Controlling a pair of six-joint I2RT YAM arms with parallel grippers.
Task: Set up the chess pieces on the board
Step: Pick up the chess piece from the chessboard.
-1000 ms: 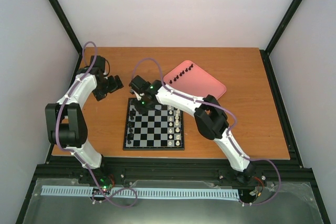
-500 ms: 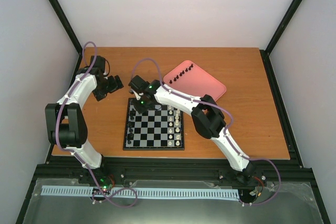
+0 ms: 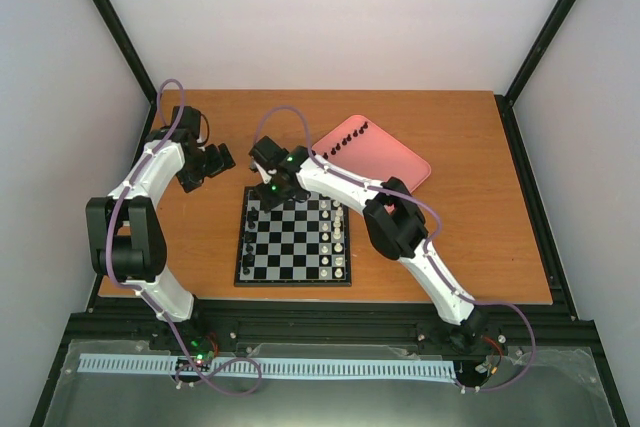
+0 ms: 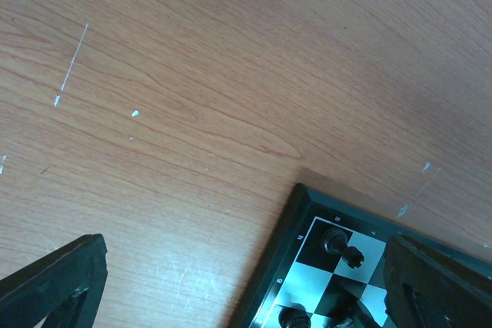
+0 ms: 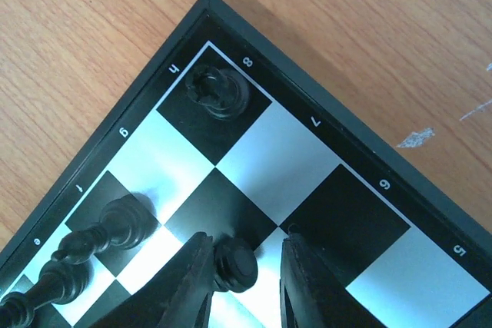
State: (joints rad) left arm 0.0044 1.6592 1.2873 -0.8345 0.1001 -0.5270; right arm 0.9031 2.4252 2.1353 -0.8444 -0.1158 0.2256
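The chessboard (image 3: 293, 280) lies near the table's front edge, left of centre. Several black pieces (image 3: 250, 232) stand along its left side and more lie on the pink tray (image 3: 385, 162). My right gripper (image 3: 268, 194) hangs over the board's far left corner. In the right wrist view it (image 5: 246, 253) is open around a black pawn (image 5: 234, 265) that stands on the board; the pawn touches the left finger, with a gap to the right one. A black rook (image 5: 217, 91) stands on the corner square. My left gripper (image 3: 215, 159) is open and empty over bare wood left of the board.
White pieces (image 3: 338, 242) stand along the board's right side. In the left wrist view the board's corner (image 4: 307, 213) and the rook (image 4: 342, 245) show between the wide-apart fingers (image 4: 58, 282). Black frame posts stand at the table's back corners.
My right gripper has shifted slightly toward the board's far edge. The left arm has not moved.
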